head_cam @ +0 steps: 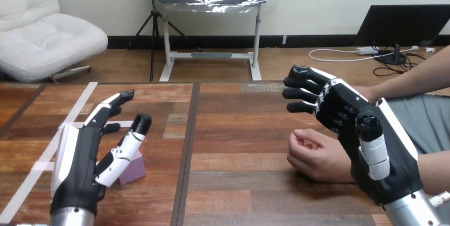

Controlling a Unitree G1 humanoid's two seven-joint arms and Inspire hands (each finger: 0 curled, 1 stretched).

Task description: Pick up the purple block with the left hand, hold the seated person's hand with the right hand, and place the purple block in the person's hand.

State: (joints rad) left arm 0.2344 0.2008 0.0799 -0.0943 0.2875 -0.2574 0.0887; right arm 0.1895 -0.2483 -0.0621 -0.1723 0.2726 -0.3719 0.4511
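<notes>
Here's your purple block [136, 168], sitting on the table [233, 130] toward the near edge on the left half, partly tucked behind the thumb of your left hand [79, 154]. That hand is spread and released, with its fingers reaching out past the block toward the far edge and nothing in its grasp. Whether the thumb is actually touching the block, I can't tell.

The block looks small, stiff and light, probably foam or painted wood, with flat faces and clean edges. It shouldn't crush, but a light piece like this could skid or tip if you nudge it from one side only. Go for two opposite flat faces, thumb on one and fingers on the other, and close evenly and low.

Over on the right half, the person's hand [316, 154] rests on the table, loosely curled. Your right hand [382, 151] hangs over and beside it with fingers straight, not wrapped round anything. That palm will need to open upward before the block can go in.
</notes>
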